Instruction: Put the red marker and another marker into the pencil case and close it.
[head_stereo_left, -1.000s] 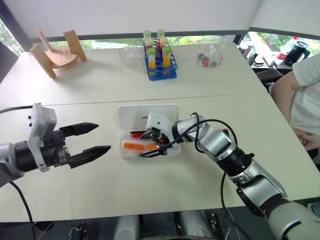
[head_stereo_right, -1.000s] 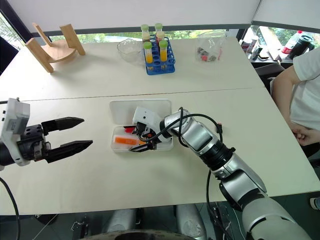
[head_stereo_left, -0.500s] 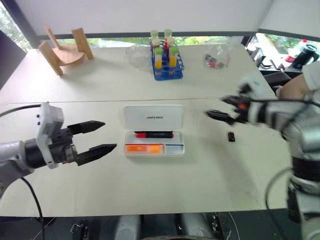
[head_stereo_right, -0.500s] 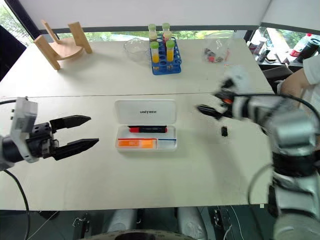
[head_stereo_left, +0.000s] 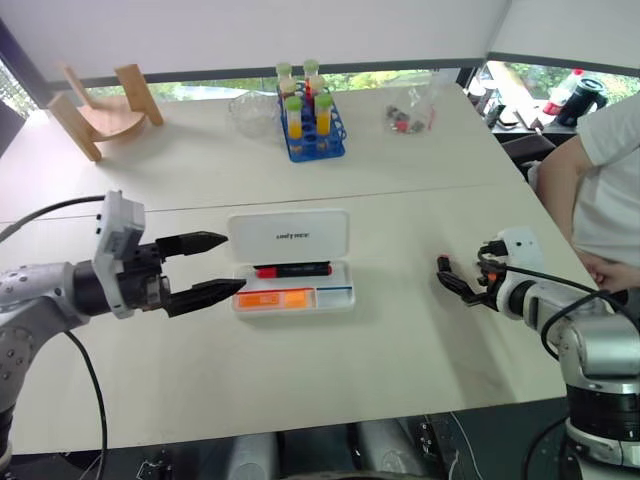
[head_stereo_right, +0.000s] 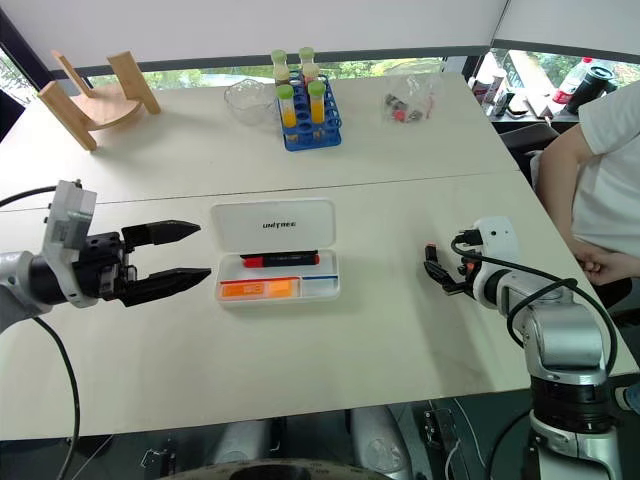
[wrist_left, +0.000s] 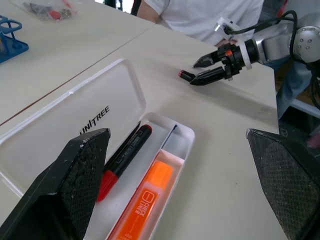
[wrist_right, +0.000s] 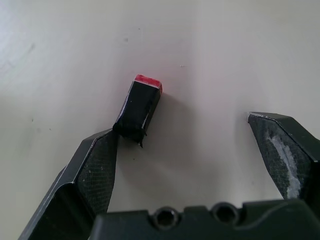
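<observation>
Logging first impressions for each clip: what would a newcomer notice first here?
The flat white plastic pencil case lies open at the table's middle, a slim red marker and a chunky orange marker inside. The left hand hovers open beside it; the right hand, open, is by a small black red-tipped block.

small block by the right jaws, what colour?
Black with a red end, lying on the table; the block shows best in the right wrist view.
</observation>
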